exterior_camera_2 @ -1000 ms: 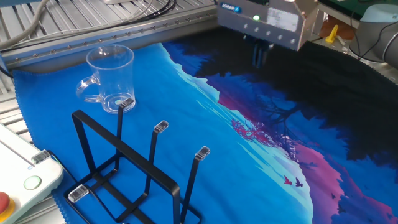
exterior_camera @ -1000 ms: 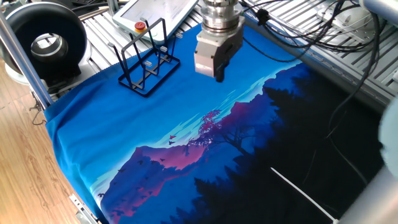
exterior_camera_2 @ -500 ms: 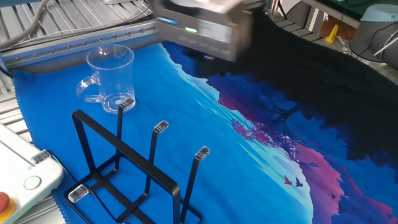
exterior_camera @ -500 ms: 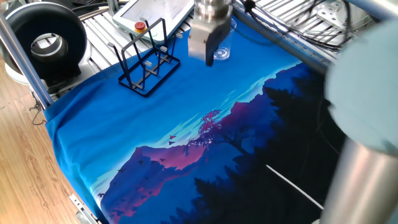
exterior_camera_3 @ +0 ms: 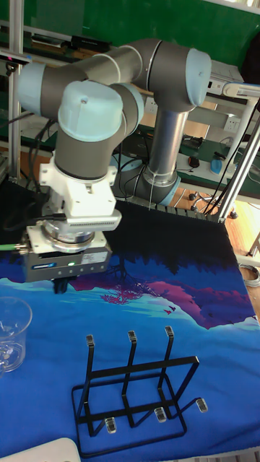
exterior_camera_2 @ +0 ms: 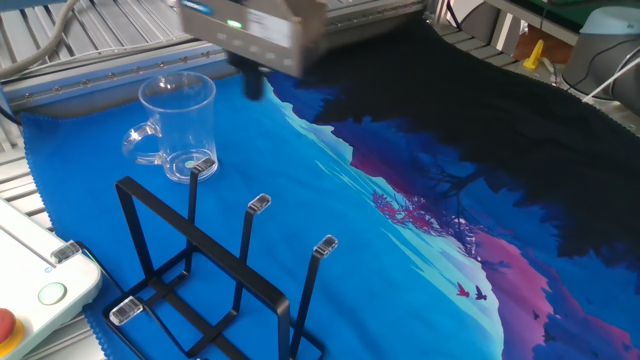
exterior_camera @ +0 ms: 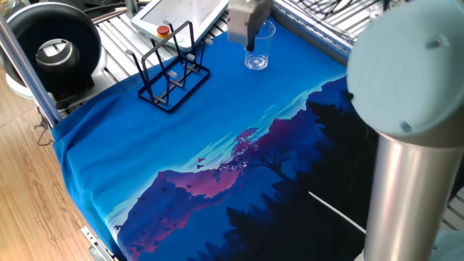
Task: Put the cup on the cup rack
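Observation:
The cup is a clear glass with a small handle on its side. It stands upright on the blue cloth near the cloth's corner and shows again as cup and cup. The cup rack is black thin wire with upright prongs and is empty; it also appears as cup rack and cup rack. My gripper hangs above the cloth just beside the cup, not touching it, fingers together and holding nothing. It is seen too as gripper and gripper.
A white control pendant with a red button lies behind the rack. A black round fan stands off the table's corner. Metal slats and cables run along the far edge. The arm's grey column stands at the right.
The gripper has travelled from over the middle of the cloth to the corner where the cup stands, and is now right beside it. Cup and rack have not moved.

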Robot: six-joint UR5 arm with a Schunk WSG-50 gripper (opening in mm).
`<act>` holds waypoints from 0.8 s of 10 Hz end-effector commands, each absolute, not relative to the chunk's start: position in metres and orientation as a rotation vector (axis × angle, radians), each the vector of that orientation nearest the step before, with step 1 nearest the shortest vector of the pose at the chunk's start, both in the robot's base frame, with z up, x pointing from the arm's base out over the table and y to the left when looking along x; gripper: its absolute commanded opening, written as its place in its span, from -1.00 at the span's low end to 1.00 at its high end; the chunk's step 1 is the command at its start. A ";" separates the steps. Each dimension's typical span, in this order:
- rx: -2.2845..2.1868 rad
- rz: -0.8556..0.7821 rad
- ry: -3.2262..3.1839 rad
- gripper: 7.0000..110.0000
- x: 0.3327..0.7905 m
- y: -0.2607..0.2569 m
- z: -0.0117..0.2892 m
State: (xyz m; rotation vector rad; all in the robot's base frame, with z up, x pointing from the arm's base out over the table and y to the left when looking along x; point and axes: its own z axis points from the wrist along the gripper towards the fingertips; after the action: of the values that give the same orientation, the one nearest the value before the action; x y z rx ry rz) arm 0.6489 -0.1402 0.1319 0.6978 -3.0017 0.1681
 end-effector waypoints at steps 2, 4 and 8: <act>0.773 0.195 -2.990 -1.00 0.659 -0.157 0.130; 0.686 -0.206 -2.916 -1.00 0.620 -0.094 0.135; 0.388 -0.144 -2.943 -1.00 0.617 -0.101 0.135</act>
State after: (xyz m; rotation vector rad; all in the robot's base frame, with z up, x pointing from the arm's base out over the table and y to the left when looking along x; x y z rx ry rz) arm 0.6197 -0.1122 0.1321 0.5095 -2.9341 -0.0833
